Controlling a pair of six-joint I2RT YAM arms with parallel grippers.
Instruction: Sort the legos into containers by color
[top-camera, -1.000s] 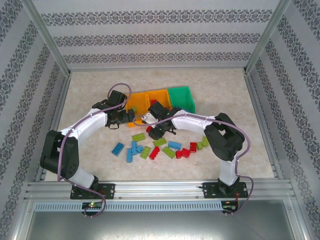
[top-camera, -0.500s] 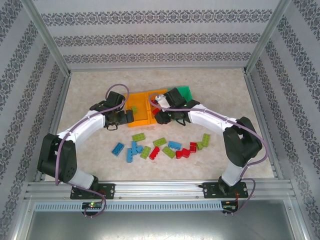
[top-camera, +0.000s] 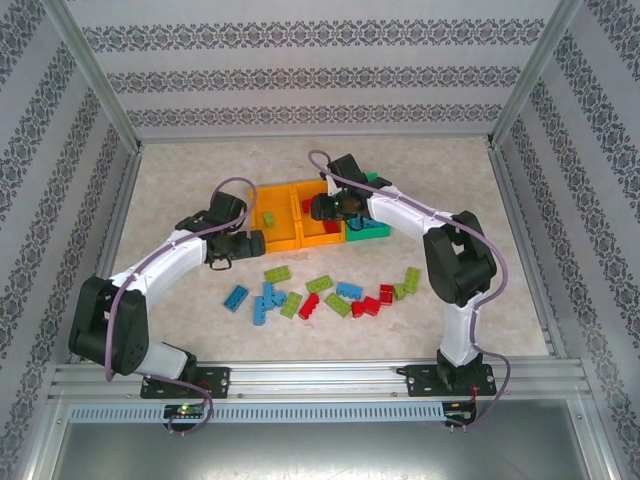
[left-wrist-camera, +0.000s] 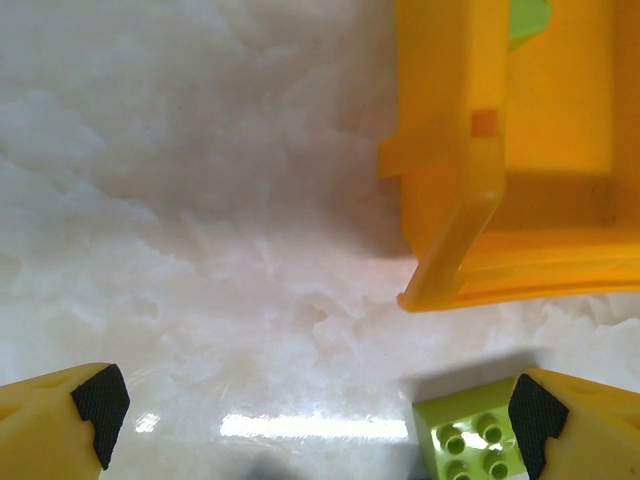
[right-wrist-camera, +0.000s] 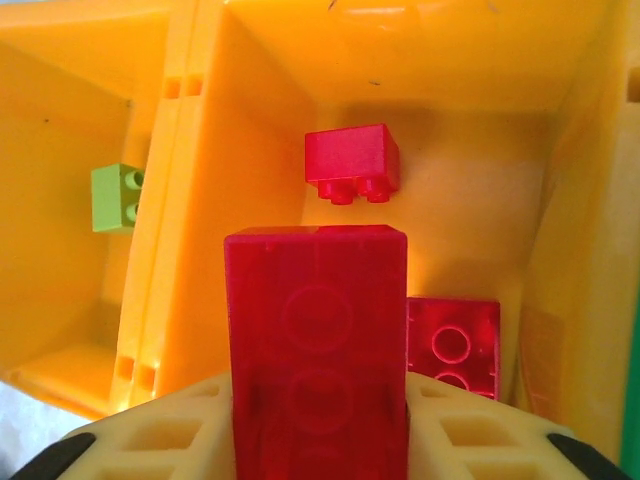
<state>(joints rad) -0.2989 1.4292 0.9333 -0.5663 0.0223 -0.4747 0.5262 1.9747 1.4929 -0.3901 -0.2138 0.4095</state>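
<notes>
My right gripper (top-camera: 325, 207) hangs over the middle orange bin (top-camera: 322, 232), shut on a red lego (right-wrist-camera: 315, 330) that stands upright between its cream fingers (right-wrist-camera: 150, 440). Below it in that bin (right-wrist-camera: 250, 120) lie two red legos (right-wrist-camera: 352, 162) (right-wrist-camera: 452, 345). The left orange bin (top-camera: 280, 238) holds one lime lego (top-camera: 268, 217) (right-wrist-camera: 118, 197). My left gripper (top-camera: 248, 243) (left-wrist-camera: 315, 415) is open low over the table just in front of that bin's corner (left-wrist-camera: 450, 250), with nothing between its pads (left-wrist-camera: 100, 410). A lime lego (left-wrist-camera: 465, 435) lies below its right finger. The green bin (top-camera: 375, 228) is partly hidden by my right arm.
Several loose legos lie in a band on the table in front of the bins: lime (top-camera: 277, 273), blue (top-camera: 236, 296), red (top-camera: 365, 306), lime (top-camera: 408, 282) and others. Metal frame posts and patterned walls close in the table on three sides.
My right arm swung from the loose pile up to the middle orange bin, carrying the red lego. My left gripper drew back a little from the left orange bin, staying open.
</notes>
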